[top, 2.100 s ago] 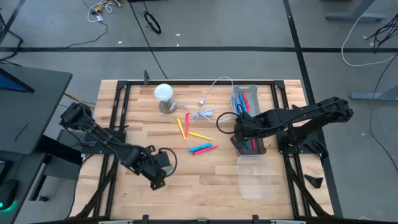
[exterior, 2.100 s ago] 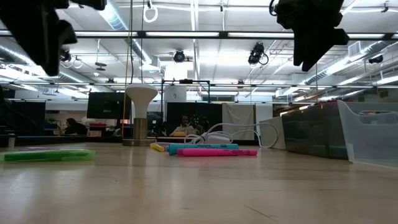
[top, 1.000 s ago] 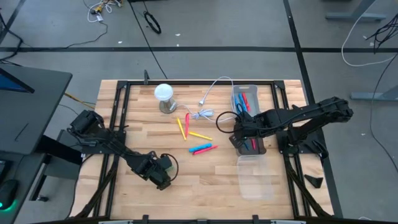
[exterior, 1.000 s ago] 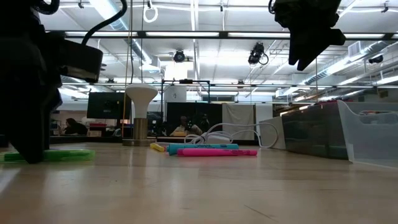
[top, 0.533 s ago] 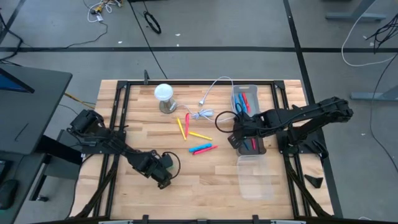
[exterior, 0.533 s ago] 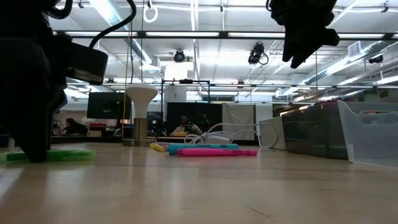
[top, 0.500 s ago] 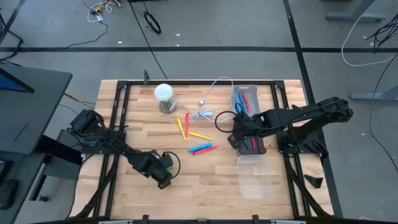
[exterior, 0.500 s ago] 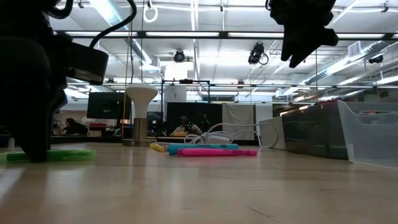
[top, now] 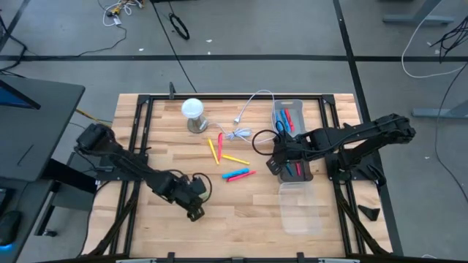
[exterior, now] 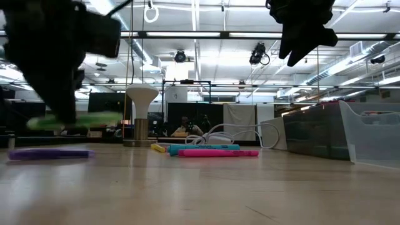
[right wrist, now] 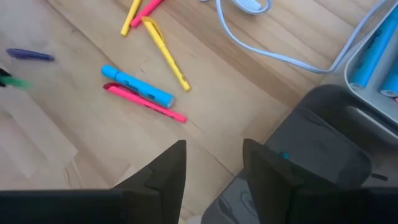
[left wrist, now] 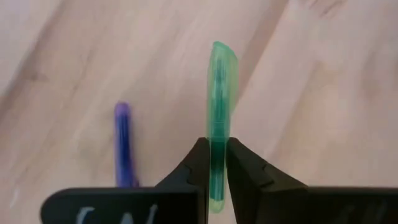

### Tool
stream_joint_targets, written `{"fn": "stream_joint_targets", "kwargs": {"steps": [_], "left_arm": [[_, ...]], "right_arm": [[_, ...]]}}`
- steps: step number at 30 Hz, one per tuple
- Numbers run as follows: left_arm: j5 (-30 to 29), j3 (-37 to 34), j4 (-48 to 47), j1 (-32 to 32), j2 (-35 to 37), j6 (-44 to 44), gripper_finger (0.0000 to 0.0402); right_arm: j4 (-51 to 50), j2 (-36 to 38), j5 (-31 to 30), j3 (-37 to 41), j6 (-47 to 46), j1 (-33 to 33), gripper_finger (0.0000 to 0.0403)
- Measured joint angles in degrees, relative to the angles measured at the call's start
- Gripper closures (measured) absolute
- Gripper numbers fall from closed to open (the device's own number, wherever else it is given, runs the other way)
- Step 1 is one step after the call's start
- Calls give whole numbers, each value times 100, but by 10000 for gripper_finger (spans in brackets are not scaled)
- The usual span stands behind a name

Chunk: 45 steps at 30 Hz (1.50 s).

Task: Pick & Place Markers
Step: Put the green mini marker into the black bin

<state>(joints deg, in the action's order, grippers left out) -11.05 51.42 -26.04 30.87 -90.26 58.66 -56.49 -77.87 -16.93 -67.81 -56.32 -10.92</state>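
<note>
Markers lie on the wooden table (top: 241,212) in the high view: two yellow markers (top: 224,154), a red marker (top: 219,140), then a blue marker (top: 233,176) and a pink marker (top: 244,174) side by side. More markers sit in the clear bin (top: 288,115). The left gripper (top: 191,207) is near the front of the table. The right gripper (top: 272,164) hangs over the edge of a dark bin (top: 295,172).

From the low view, the left gripper (exterior: 61,115) holds a green marker (exterior: 75,120) up off the table. A purple marker (exterior: 49,153) lies flat below it.

At the left wrist, the two fingers (left wrist: 198,165) are pinched tight on the green marker (left wrist: 220,93). The purple marker (left wrist: 124,143) lies just beside it on the wood.

At the right wrist, the right gripper (right wrist: 212,163) has its fingers apart and holds nothing. The blue marker (right wrist: 137,86) and pink marker (right wrist: 144,102) touch each other.
</note>
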Motion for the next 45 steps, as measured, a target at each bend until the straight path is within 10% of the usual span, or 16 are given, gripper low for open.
{"fn": "stream_joint_targets", "kwargs": {"steps": [21, 45], "left_arm": [[-2326, 2, 1561, -577, 1854, -1515, 367], [-1234, 7, 5719, -1890, 1869, -3984, 367]], "right_arm": [[633, -2, -2, 0, 346, 0, 243], [4729, -2, -7, 0, 2785, -7, 243]]}}
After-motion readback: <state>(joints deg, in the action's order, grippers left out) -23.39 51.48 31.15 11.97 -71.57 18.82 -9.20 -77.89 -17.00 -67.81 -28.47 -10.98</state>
